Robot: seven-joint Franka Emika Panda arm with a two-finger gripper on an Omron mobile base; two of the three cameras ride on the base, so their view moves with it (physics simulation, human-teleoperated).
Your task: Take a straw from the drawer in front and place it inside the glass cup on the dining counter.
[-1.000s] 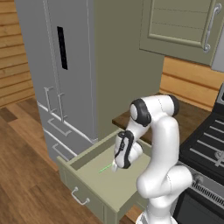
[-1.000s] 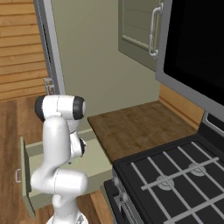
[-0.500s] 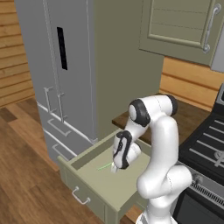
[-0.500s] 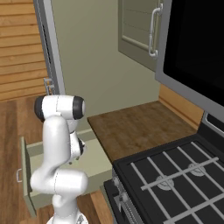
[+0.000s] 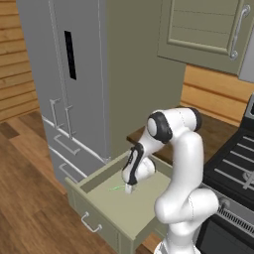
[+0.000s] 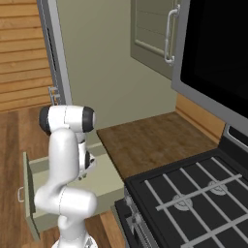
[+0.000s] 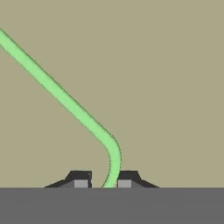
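Sage-green and pulled well out, the drawer (image 5: 121,208) sits open below the grey fridge (image 5: 69,84) in the left base view, its small silver handle (image 5: 90,224) on the front panel. The white arm bends down into it, and the fingers (image 5: 129,189) reach the drawer floor near the middle. The straw (image 5: 118,187), a thin pale-green line, lies on that floor and runs left from the fingertips. To the right, a dark wood table (image 5: 218,131) meets the black stove (image 5: 237,166), with a green wall cabinet (image 5: 208,30) above.

In the right base view the arm's shoulder and elbow stand in front of the drawer (image 6: 104,177), so the hand is mostly hidden behind them. The wood table (image 6: 150,140) lies to the right, beside the stove (image 6: 193,198).

In the hand view the fingers (image 7: 103,179) are nearly closed, with only a narrow gap. The straw (image 7: 61,96) passes between the two tips; it curves near them and then runs straight off to the upper left over the drawer floor (image 7: 166,78). The tips do not look closed on it, and actual contact is hard to confirm.
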